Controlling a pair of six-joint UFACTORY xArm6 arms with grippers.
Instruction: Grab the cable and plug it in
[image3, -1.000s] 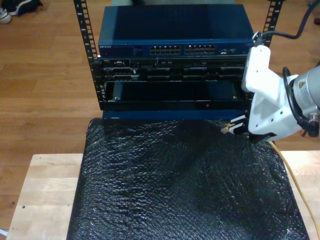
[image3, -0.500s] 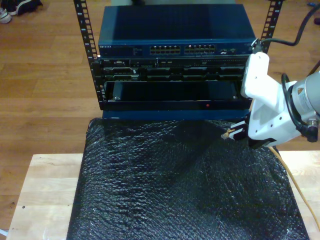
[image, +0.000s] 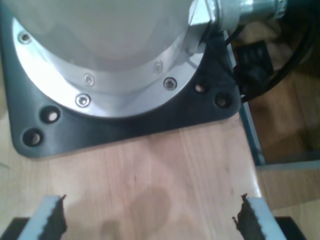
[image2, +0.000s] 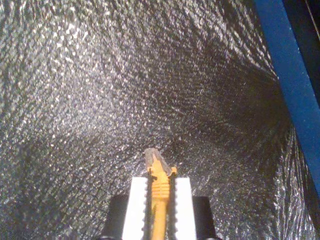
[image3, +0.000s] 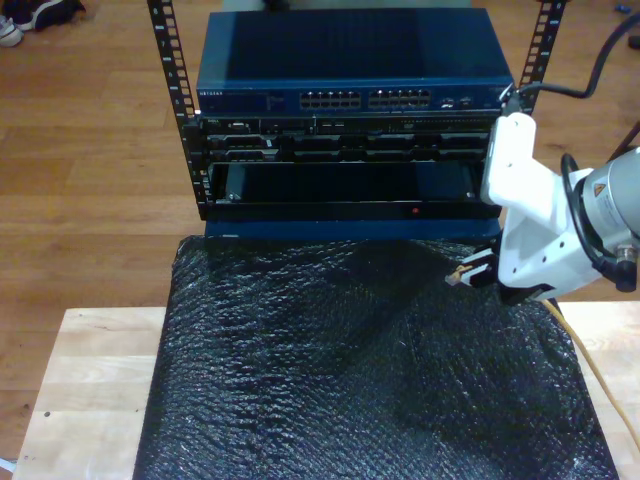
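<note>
My second hand (image2: 160, 192) grips the cable (image2: 159, 182) above black mat (image2: 100, 100).

A: How many cables?
B: One yellow-orange cable (image3: 590, 370), one clear plug (image2: 152, 156) at its end.
A: And the rest?
B: One black mat (image3: 350, 370), one rack (image3: 350, 110) upper centre of the exterior view, two port blocks (image3: 365, 99).

Wooden table (image3: 90, 380); black mat (image3: 350, 370) atop

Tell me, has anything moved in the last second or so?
My second tool, shut on the cable, has drifted slightly toward the exterior view's right and up toward the rack, carrying the plug along. The black mat and my open first tool look unchanged.
</note>
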